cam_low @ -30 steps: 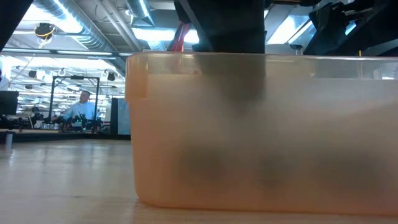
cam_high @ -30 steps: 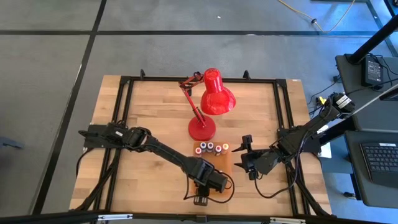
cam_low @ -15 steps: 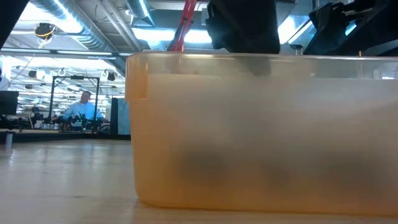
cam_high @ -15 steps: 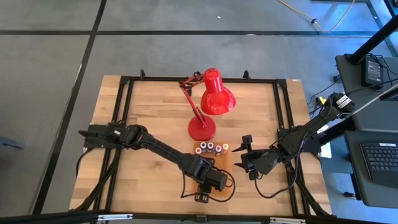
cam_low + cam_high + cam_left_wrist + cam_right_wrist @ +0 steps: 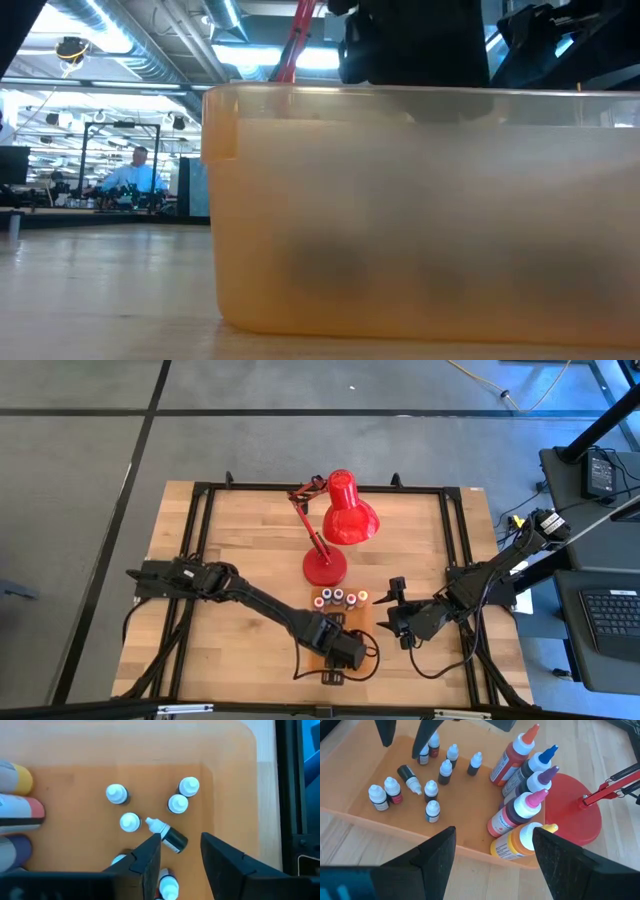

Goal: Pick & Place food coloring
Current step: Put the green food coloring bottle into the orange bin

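Note:
The food coloring bottles (image 5: pixel 427 790) are tiny, white-capped, and stand in a translucent orange tray (image 5: pixel 380 750). One dark bottle (image 5: pixel 170 837) lies on its side among them. My left gripper (image 5: pixel 181 837) hangs open above this group, pointing down, its fingertips on either side of the lying bottle and above it. In the high view it is at the tray's near end (image 5: pixel 335 660). Its fingers (image 5: pixel 422 740) show raised over the bottles in the right wrist view. My right gripper (image 5: pixel 494 831) waits open at the tray's right side (image 5: pixel 393 610).
Several bigger squeeze bottles (image 5: pixel 522 795) with coloured tips stand at the tray's far end, next to the red desk lamp's base (image 5: pixel 325 568). The lamp's shade (image 5: pixel 348 518) stands over the table's far half. The tray's wall (image 5: pixel 420 210) fills much of the low view.
My left gripper has risen out of the tray, from below its rim to above it, and has shifted a little toward the table's right edge. The right arm has kept still.

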